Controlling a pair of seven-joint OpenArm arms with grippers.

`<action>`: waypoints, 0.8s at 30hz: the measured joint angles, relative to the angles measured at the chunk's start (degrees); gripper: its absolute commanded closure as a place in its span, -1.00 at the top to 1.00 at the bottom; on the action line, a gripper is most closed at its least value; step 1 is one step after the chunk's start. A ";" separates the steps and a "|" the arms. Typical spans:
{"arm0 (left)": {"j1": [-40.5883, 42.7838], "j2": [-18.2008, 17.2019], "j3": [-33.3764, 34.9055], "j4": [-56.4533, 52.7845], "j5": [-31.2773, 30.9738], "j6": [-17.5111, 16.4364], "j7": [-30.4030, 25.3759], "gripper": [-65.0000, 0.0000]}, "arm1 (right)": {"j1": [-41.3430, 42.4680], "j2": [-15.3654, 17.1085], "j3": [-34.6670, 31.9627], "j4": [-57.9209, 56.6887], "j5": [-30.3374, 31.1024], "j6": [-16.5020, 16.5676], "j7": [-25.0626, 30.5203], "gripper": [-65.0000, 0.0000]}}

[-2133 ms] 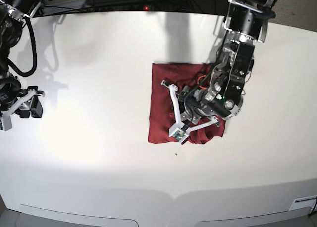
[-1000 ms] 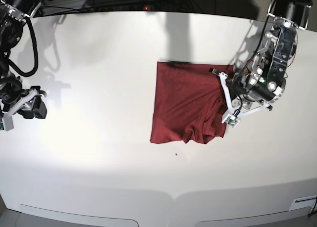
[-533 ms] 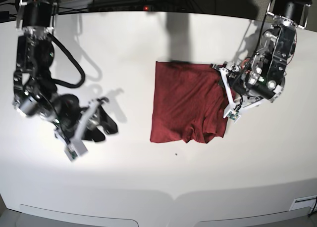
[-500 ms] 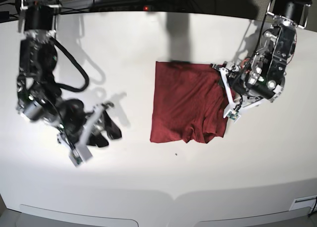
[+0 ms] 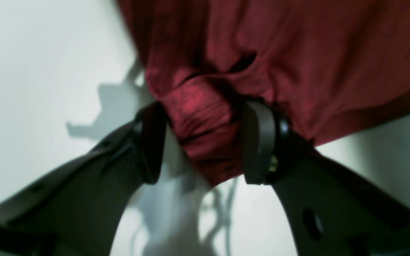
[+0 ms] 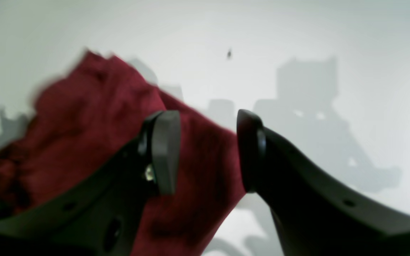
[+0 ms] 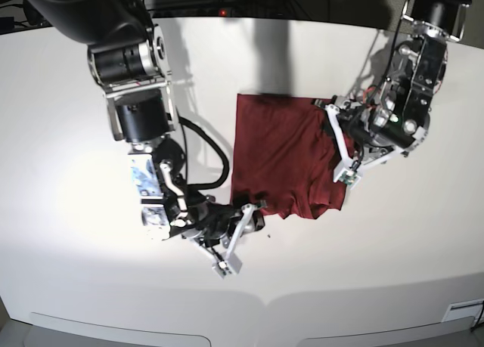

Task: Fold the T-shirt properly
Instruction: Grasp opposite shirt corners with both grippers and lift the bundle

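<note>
- Right now you look to be mid-fold: the T-shirt lies on the white table as a rough rectangle, flat on the far side, rumpled along its near and right edges.
- Your left gripper straddles a bunched lobe of the right edge; its jaws stand apart with cloth between them, not pinched.
- Your right gripper hangs at the near-left corner, jaws spread, holding nothing; in its wrist view maroon fabric lies beneath and between the fingertips.
- Next, I judge, you need both sets of jaws lowered onto their edges and closed on every layer before lifting.
- Mind the thin knit: a shallow pinch could drag only the top layer.
</note>
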 measured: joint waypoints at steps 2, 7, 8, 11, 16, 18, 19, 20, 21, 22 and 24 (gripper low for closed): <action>2.56 0.26 0.00 0.00 0.24 -0.02 -3.19 0.02 | 0.02 -0.61 -0.13 -3.32 -2.14 0.02 0.76 -0.18; 5.95 0.31 0.00 0.37 6.10 -0.07 -5.70 0.02 | -1.70 1.46 -2.25 -5.18 -1.16 0.46 0.44 -0.19; 5.97 0.35 0.00 0.37 7.61 -0.04 -6.08 0.02 | -2.25 2.54 -3.10 -5.16 -0.11 0.90 0.57 -0.19; 5.86 0.11 0.00 0.37 10.80 -0.04 -7.82 0.02 | -3.21 5.62 -6.49 -4.39 4.85 3.91 -1.62 -0.19; 5.07 -0.46 0.00 0.24 11.04 -0.20 -9.22 0.02 | -6.88 9.66 -13.81 -0.04 9.20 5.40 -3.30 -0.19; 4.31 -0.46 0.00 0.20 12.15 -0.20 -9.09 0.02 | -9.51 11.39 -15.37 3.58 9.97 5.33 -3.30 -0.19; 3.96 -0.46 -0.02 0.20 13.18 -0.20 -9.11 0.02 | -11.19 12.33 -15.52 5.70 10.73 5.46 -3.19 -0.19; 3.65 -0.48 -0.02 0.20 13.38 -0.17 -9.11 0.02 | -12.85 13.25 -15.50 7.82 11.65 5.46 -3.19 -0.19; 3.34 -0.57 -0.02 0.20 13.38 -0.13 -9.11 0.02 | -14.60 14.21 -15.47 10.08 12.55 5.46 -3.37 -0.19; 3.19 -0.59 -0.02 0.17 13.33 -0.15 -9.51 0.02 | -16.46 15.17 -15.41 12.46 13.70 5.46 -3.74 -0.19; 3.21 -0.59 -0.02 0.17 13.29 -0.17 -11.13 0.02 | -20.11 16.76 -15.34 17.11 14.67 5.25 -4.26 -0.19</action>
